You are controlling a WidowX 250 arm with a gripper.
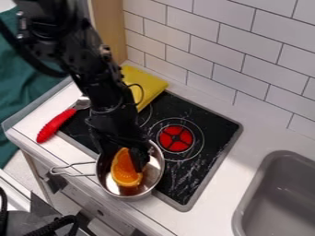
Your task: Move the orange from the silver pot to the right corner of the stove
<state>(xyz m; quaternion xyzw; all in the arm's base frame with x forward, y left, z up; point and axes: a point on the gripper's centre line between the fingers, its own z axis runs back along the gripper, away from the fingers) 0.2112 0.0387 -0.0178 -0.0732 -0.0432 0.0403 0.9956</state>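
The black gripper (125, 160) hangs down into the silver pot (157, 177), right at the orange (125, 171). The orange is a cut piece with its flesh facing the camera, standing on a slant inside the pot; the gripper covers part of its upper edge. Whether the orange is held or merely beside the gripper, I cannot tell. The pot sits at the front edge of the black stove (215, 140), its wire handle pointing left over the counter edge. The arm hides part of the stove's left side.
A yellow cloth or sponge-like item (150, 86) lies at the stove's back left. A red-handled utensil (55, 124) rests on the left, partly under the arm. A red burner mark (176, 138) is right of the gripper. The grey sink (280, 198) lies at the right, the tiled wall (240, 50) behind.
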